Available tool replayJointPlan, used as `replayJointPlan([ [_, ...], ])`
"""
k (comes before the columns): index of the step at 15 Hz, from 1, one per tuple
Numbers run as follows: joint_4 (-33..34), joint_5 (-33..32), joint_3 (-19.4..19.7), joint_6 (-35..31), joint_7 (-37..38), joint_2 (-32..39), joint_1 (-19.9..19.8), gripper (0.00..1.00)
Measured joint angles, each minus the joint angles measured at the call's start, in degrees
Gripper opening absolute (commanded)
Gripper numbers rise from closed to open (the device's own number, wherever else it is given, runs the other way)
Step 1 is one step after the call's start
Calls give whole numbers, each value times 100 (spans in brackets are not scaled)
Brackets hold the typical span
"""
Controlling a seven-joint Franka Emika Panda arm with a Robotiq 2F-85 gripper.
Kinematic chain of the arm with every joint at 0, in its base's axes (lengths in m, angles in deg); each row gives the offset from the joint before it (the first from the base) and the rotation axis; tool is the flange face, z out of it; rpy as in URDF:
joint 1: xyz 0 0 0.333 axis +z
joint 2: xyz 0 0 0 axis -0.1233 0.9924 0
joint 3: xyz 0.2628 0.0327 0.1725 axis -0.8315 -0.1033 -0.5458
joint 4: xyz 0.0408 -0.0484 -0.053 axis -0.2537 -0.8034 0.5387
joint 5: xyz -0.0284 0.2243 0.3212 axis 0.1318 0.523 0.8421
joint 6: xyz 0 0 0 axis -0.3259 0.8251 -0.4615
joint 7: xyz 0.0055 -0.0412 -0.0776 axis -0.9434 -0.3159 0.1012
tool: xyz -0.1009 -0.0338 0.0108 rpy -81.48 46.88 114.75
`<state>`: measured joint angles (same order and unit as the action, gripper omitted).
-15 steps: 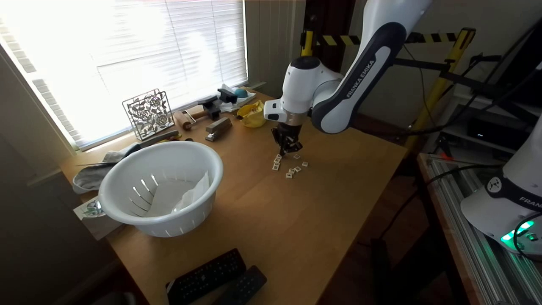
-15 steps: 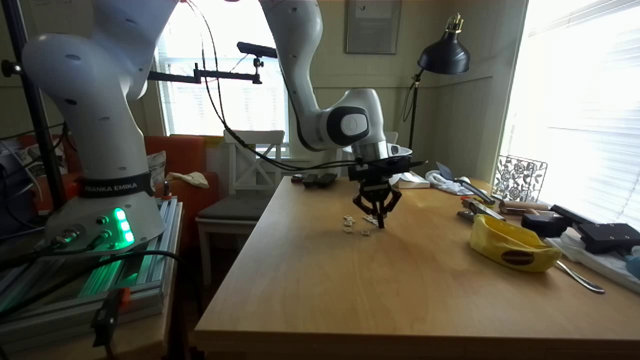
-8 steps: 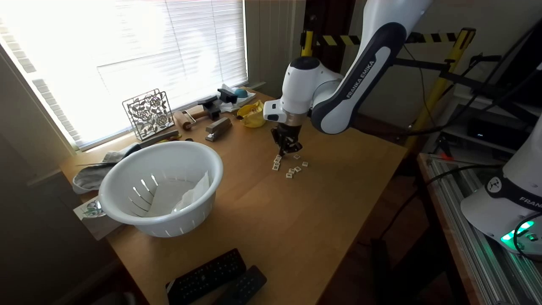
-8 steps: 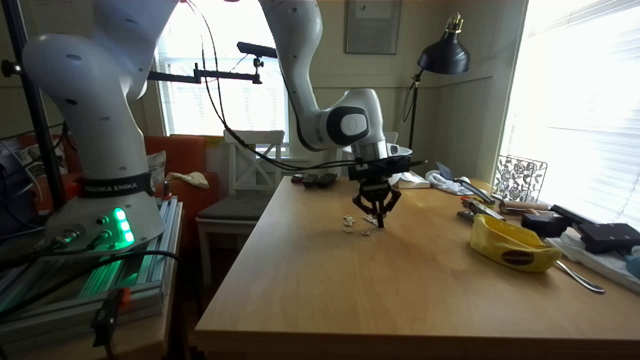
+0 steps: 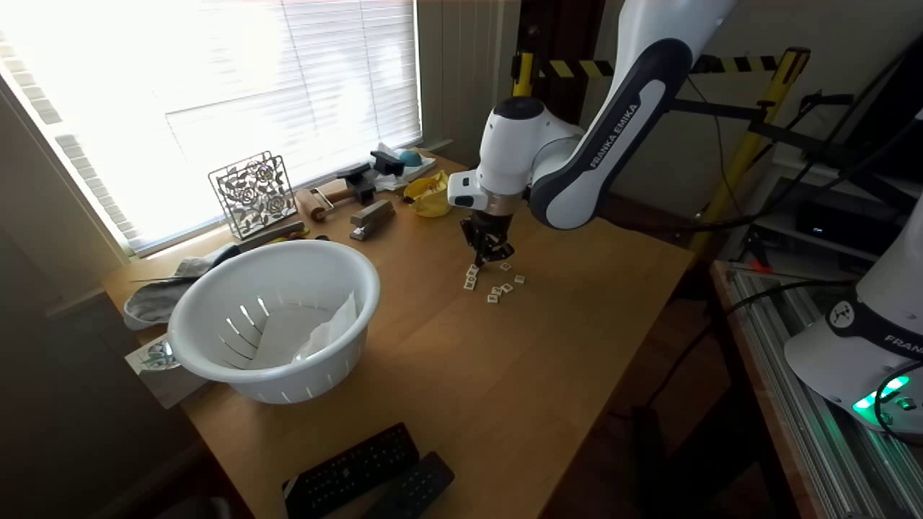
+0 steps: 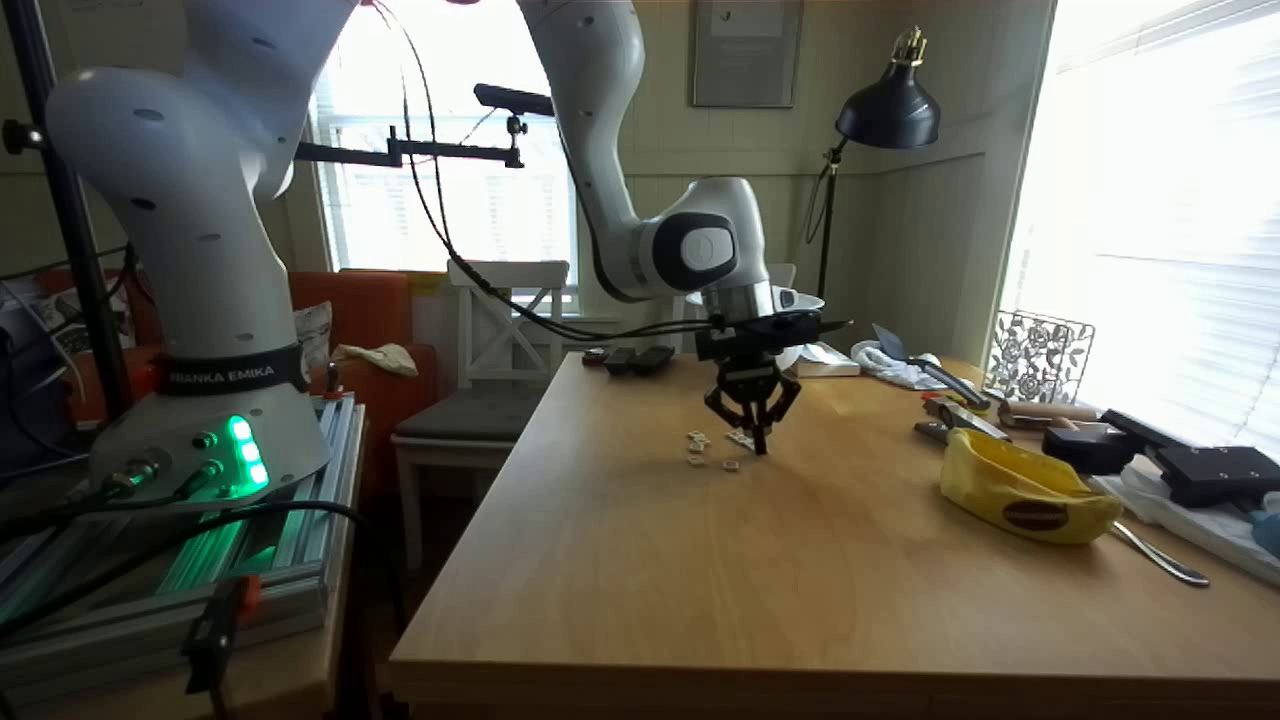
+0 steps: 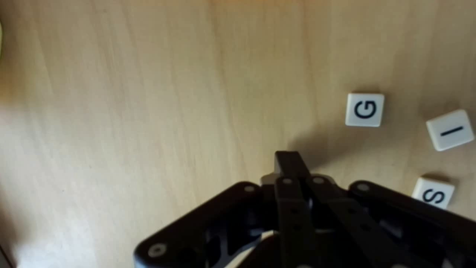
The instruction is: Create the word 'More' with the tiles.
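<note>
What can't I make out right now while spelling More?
Whether the pincer touches the tile row: in an exterior view, too small, with the pincer in front.
Letters on the loose tiles: too small in an exterior view.
Lower edge of the S tile: wrist view, covered by the pincer's linkage.
Yellow-green sliver: wrist view, cut off by the left edge.

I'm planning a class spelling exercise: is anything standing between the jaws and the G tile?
Nothing visible does: in the wrist view, only partly shadowed tabletop shows between the jaws and the G tile.
</note>
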<state>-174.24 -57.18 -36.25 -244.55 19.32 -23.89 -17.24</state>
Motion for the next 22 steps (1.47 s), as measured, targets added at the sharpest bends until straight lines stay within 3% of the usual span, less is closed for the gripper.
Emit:
replayJointPlan([
  [16, -298, 2, -6, -247, 51, -252, -62, 0],
  [22, -508, 187, -183, -233, 438, -537, -63, 0],
])
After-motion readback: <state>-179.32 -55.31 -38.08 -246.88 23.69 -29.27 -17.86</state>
